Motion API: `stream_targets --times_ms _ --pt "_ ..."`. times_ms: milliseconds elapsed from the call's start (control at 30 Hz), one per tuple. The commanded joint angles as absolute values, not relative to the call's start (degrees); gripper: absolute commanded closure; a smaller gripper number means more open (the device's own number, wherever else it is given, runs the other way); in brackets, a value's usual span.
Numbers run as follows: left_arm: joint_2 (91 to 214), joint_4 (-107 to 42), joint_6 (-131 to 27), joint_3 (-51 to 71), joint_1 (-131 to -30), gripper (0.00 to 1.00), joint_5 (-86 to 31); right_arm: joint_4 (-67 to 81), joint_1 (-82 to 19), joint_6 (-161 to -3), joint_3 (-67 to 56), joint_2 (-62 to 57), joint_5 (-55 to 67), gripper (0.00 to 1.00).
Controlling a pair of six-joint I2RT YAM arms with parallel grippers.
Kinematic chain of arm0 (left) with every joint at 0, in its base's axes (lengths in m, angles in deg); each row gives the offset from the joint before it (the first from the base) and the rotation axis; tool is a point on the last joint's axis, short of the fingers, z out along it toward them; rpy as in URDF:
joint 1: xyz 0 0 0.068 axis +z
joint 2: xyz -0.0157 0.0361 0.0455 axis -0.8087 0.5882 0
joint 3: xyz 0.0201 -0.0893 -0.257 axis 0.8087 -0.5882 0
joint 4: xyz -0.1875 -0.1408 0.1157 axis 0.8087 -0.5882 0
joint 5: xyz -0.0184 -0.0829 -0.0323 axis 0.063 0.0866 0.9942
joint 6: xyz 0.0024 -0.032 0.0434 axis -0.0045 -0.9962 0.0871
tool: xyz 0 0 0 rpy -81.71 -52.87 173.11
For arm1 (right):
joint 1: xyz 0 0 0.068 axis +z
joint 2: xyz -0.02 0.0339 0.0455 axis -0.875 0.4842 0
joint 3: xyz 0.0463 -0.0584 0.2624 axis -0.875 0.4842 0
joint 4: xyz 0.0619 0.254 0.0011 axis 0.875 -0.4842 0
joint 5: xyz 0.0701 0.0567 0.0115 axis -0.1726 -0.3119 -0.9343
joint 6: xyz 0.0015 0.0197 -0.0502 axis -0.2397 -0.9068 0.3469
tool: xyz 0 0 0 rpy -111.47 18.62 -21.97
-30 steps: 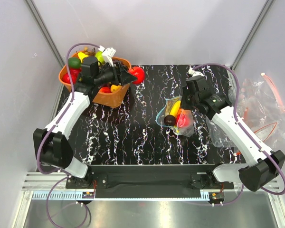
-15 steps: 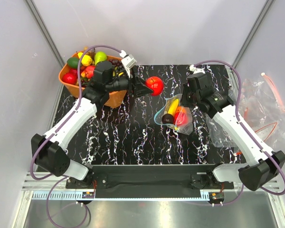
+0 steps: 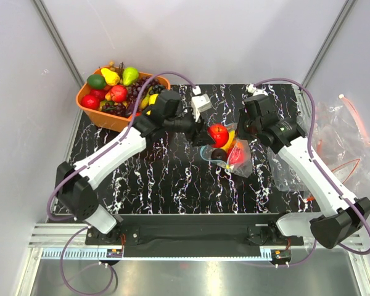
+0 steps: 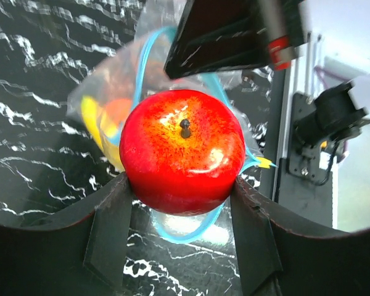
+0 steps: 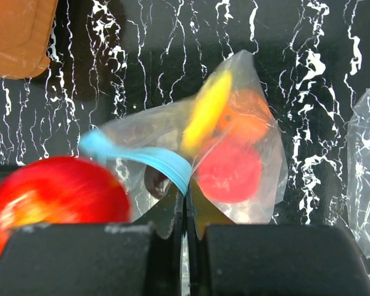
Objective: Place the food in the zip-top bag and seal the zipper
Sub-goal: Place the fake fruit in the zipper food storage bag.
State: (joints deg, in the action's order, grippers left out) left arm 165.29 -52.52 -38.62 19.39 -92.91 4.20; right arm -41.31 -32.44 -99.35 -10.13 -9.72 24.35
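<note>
My left gripper (image 3: 213, 132) is shut on a glossy red apple (image 3: 218, 134), one piece of the food, and holds it just over the mouth of the zip-top bag (image 3: 237, 161). In the left wrist view the apple (image 4: 182, 151) sits between both fingers (image 4: 114, 216), with the light blue zipper (image 4: 191, 233) looping below it. My right gripper (image 5: 186, 198) is shut on the zipper (image 5: 145, 157) and pinches the rim so the bag (image 5: 259, 185) stays open. Inside the bag lie a yellow fruit (image 5: 206, 111), an orange one (image 5: 246, 120), a red one (image 5: 231, 172) and a dark one.
An orange basket (image 3: 108, 118) with several fruits stands at the table's back left corner. A heap of clear plastic bags (image 3: 339, 139) with red-orange strips lies off the table's right edge. The right arm's body (image 4: 228, 34) hangs close above the bag in the left wrist view.
My left arm has swung right from the basket to the bag's mouth, carrying the red apple. The right gripper has kept its pinch on the zipper, and the bag barely moved.
</note>
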Motion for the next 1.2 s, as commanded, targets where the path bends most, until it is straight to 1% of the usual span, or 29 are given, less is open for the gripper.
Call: stream_targets --times_ms 0,133,200,267,300,367,467,500,567,633,667,733,933,1033,1133,1167 --pt "167.47 -55.55 -34.89 23.96 -94.31 0.57 0.86 -40.7 -32.65 -100.15 -12.19 -12.39 26.0 1.0" --pt "171.25 -57.32 -34.63 26.77 -95.98 0.56 -1.95 -40.61 -32.74 -100.58 -11.66 -13.36 26.27 1.0" --pt "172.4 -58.19 -34.54 28.18 -96.33 0.53 -2.83 -40.61 -32.74 -100.67 -11.4 -13.62 26.27 1.0" --pt "173.63 -58.64 -34.45 28.97 -96.68 0.45 -3.71 -40.61 -32.65 -100.67 -11.22 -13.97 26.35 1.0" --pt "173.98 -58.81 -34.54 29.15 -96.95 0.38 -3.97 -40.53 -32.74 -100.76 -11.05 -13.97 26.35 1.0" --pt "173.81 -58.82 -34.36 29.07 -97.3 0.34 -4.06 -40.44 -32.74 -100.85 -10.78 -13.98 26.35 1.0" --pt "173.63 -58.46 -34.54 28.98 -97.48 0.31 -4.76 -40.35 -32.74 -100.93 -10.43 -14.15 26.27 1.0" --pt "173.55 -58.46 -34.63 28.98 -97.48 0.26 -4.68 -40.26 -32.74 -100.85 -10.34 -14.24 26.27 1.0" --pt "173.46 -58.12 -34.8 28.98 -97.56 0.22 -4.76 -40.26 -32.74 -100.94 -10.26 -14.15 26.09 1.0" --pt "173.28 -57.85 -35.06 28.89 -97.48 0.13 -4.68 -40.26 -32.74 -100.85 -10.25 -14.32 26.26 1.0" --pt "173.28 -57.85 -35.15 28.8 -97.48 0.11 -4.68 -40.26 -32.74 -100.93 -10.17 -14.33 26.35 1.0" --pt "172.84 -57.67 -35.24 28.8 -97.65 0.08 -4.76 -40.35 -32.74 -100.85 -10.08 -14.24 26.35 1.0" --pt "169.86 -56.97 -36.47 27.84 -97.48 0.06 -6.08 -40.18 -32.74 -100.93 -9.46 -14.5 26.79 1.0" --pt "167.84 -58.19 -37.44 27.66 -97.48 0.06 -10.38 -40.26 -32.74 -100.85 -9.29 -14.5 26.88 1.0" --pt "167.48 -62.41 -37.79 29.32 -97.48 0.05 -16.88 -40.35 -32.83 -100.85 -9.2 -14.68 27.06 1.0" --pt "167.74 -64.51 -37.96 30.11 -97.39 0.05 -21.77 -40.26 -32.83 -100.76 -9.2 -14.77 27.06 1.0"
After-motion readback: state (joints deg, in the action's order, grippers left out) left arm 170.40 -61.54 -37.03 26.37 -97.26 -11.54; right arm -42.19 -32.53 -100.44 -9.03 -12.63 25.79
